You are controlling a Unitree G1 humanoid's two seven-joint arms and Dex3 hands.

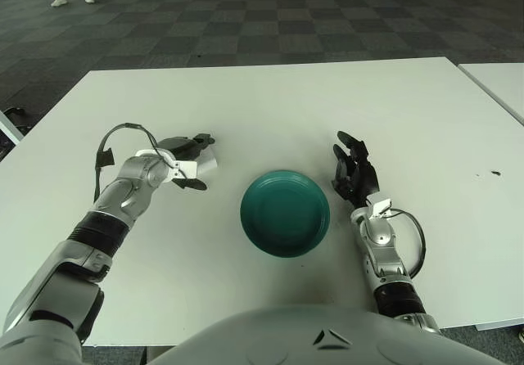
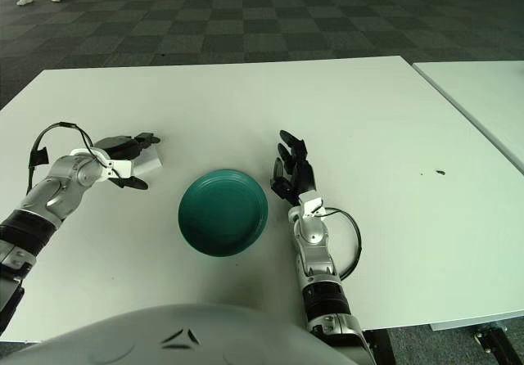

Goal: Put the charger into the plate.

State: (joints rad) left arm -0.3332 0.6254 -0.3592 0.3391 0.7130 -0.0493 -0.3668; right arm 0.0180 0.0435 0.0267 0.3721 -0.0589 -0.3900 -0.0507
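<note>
We see the left hand (image 1: 187,162) at the left centre of the frame, its fingers (image 1: 195,142) still open around the small white charger (image 1: 206,162), which sits at the surface (image 1: 270,103) just left of the plate (image 1: 285,213). The green plate lies at the frame's centre, apart from the charger. The right hand (image 1: 354,171) shows just right of the plate with its fingers spread and holding nothing.

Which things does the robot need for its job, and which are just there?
Needed:
- charger, white, at the left hand
- plate, green, empty

Just there:
- right hand, idle beside the plate's right
- dark speck on the table
</note>
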